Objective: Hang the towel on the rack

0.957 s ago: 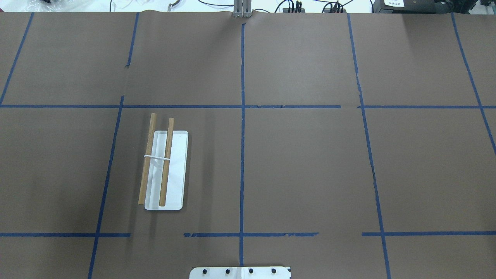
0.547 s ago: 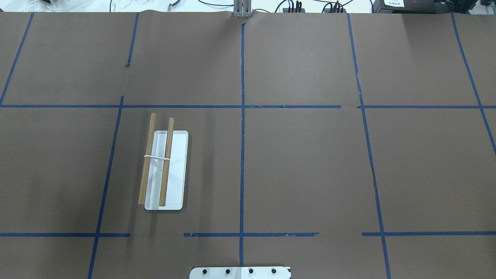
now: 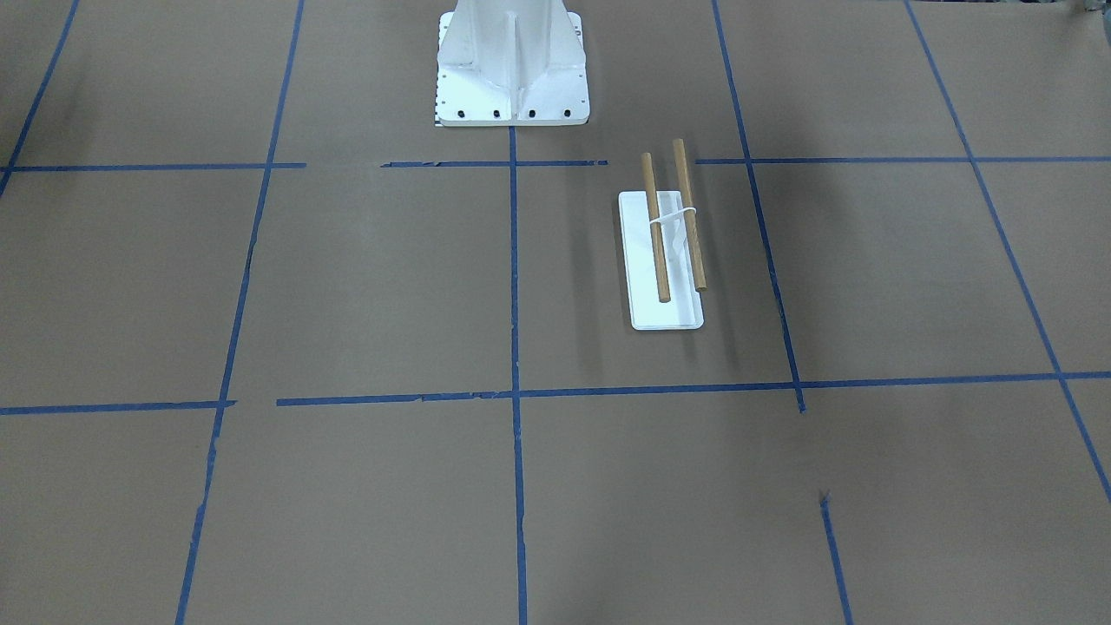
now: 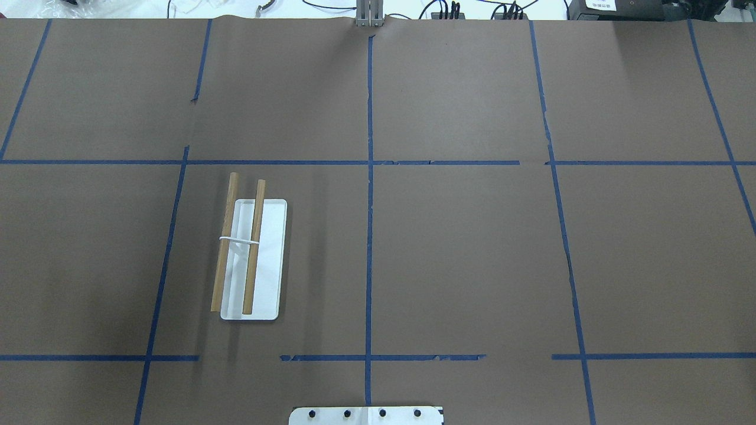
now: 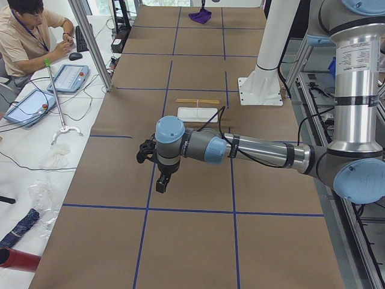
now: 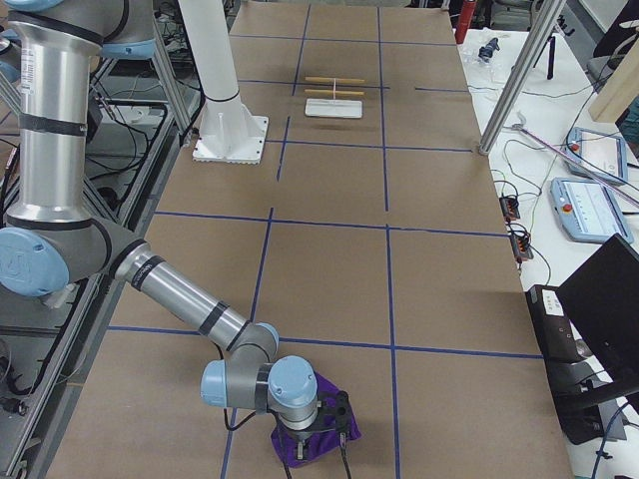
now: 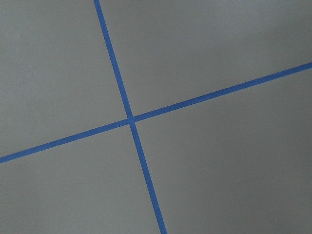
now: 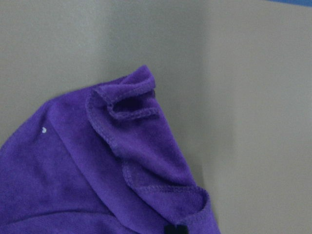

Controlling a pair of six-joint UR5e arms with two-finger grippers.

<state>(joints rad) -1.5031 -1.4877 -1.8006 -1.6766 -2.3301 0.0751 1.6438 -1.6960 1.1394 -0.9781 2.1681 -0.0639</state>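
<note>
The rack (image 4: 251,260) is a flat white base with two wooden dowels joined by a white bracket, on my left half of the table; it also shows in the front view (image 3: 664,252). Nothing hangs on it. The purple towel (image 6: 315,439) lies crumpled at the table's far right end and fills the lower left of the right wrist view (image 8: 107,170). My right gripper (image 6: 316,451) hovers directly over the towel; it is closing and nearly shut. My left gripper (image 5: 160,179) hangs over bare table beyond the rack; I cannot tell its state.
The white bolted pedestal (image 3: 512,61) stands at the robot's side of the table, near the rack. Blue tape lines (image 7: 129,119) grid the brown table. An operator (image 5: 27,36) sits by tablets beside the table's far edge.
</note>
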